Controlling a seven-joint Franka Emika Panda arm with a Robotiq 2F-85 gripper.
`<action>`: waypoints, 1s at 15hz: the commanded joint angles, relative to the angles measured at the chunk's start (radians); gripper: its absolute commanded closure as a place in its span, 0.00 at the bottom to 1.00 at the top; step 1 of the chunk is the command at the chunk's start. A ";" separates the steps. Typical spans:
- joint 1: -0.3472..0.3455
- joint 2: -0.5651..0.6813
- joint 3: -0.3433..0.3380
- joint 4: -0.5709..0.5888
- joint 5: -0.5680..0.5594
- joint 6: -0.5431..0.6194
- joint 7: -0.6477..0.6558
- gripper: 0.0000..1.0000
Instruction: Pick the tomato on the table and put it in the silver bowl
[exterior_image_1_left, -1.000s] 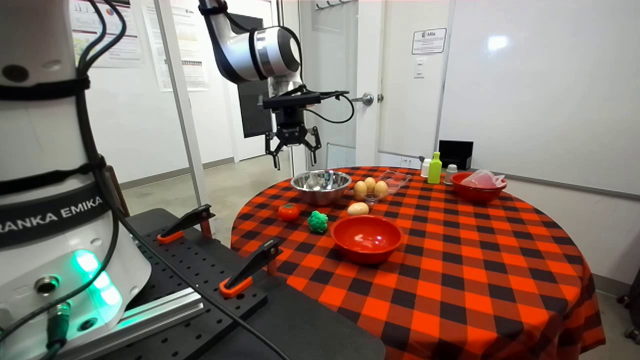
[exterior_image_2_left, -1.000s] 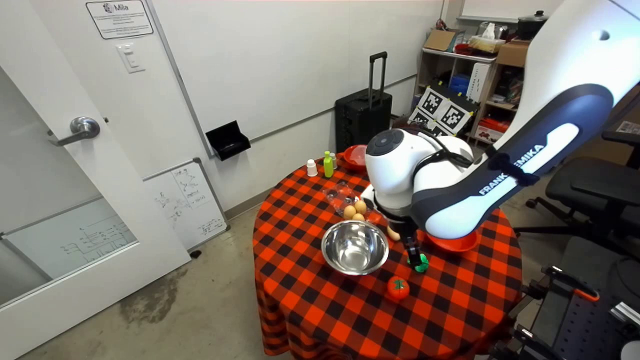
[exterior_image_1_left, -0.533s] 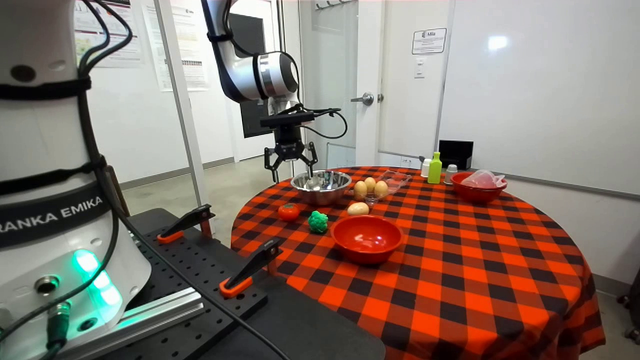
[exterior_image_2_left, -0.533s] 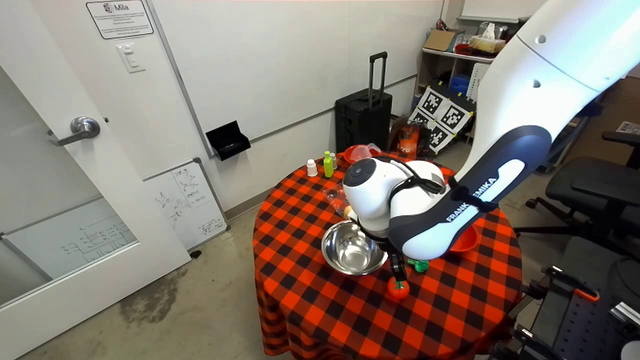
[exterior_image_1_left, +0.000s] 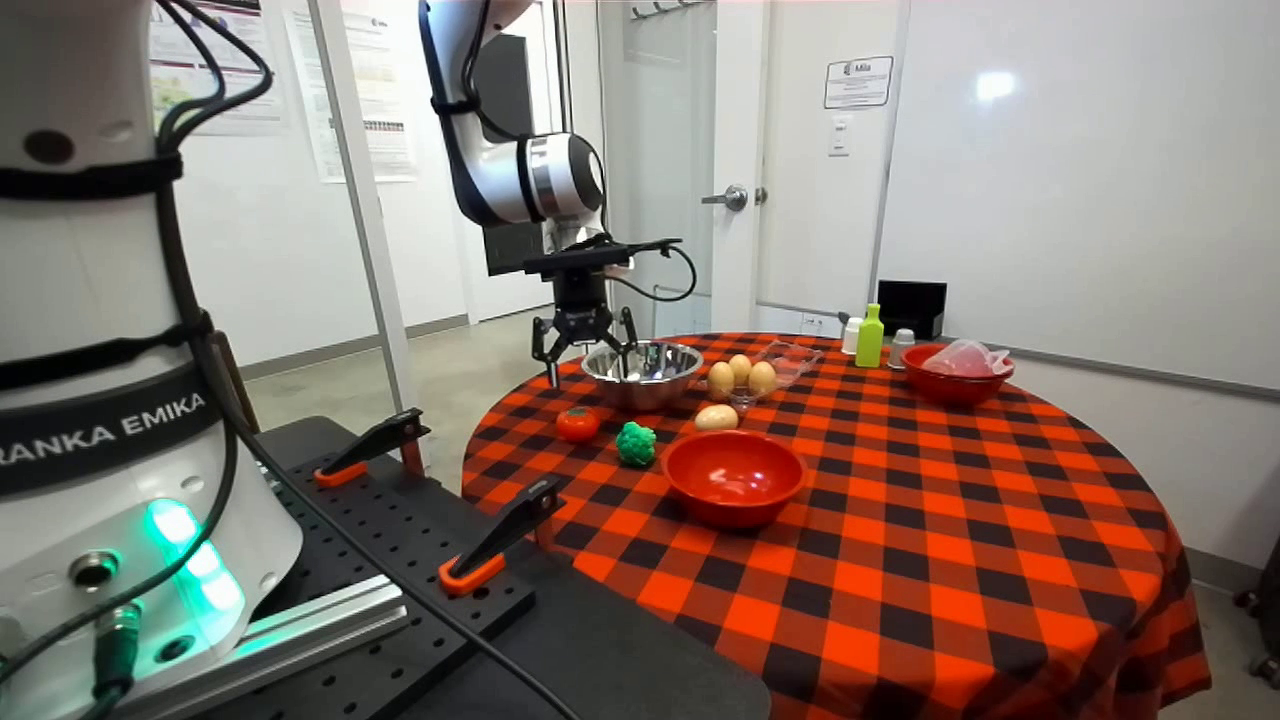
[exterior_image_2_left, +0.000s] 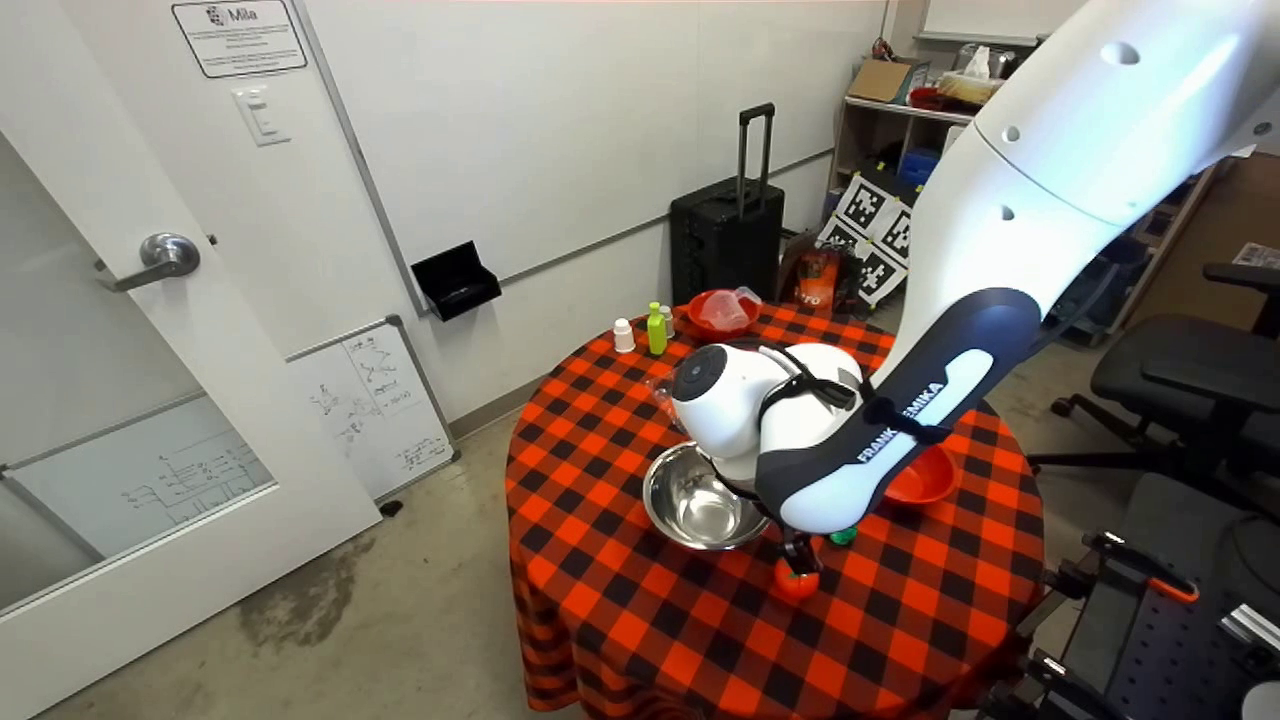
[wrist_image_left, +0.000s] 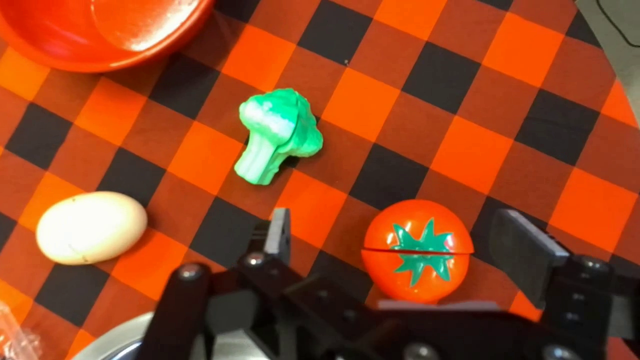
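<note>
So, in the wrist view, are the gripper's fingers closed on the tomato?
No, the fingers stand wide apart, and checkered tablecloth shows between each of them and the tomato.

Tomato (wrist_image_left: 418, 250): round, glossy red-orange, green star-shaped marking facing up, seam across middle; lies right of centre, lower half of wrist view. Silver bowl (exterior_image_1_left: 645, 396): shiny, upright, mid-frame in exterior view, above and right of tomato.

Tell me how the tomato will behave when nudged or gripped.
The tomato will probably roll if nudged, being nearly round. Its gloss hints that it could be slippery. The seam across its top suggests a stiff toy in halves, which might split if squeezed unevenly.
</note>
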 joint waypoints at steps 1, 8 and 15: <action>0.016 0.055 0.000 0.057 0.005 -0.049 0.009 0.00; 0.001 0.098 0.026 0.070 0.027 -0.006 -0.016 0.00; -0.005 0.143 0.029 0.092 0.031 0.036 -0.026 0.00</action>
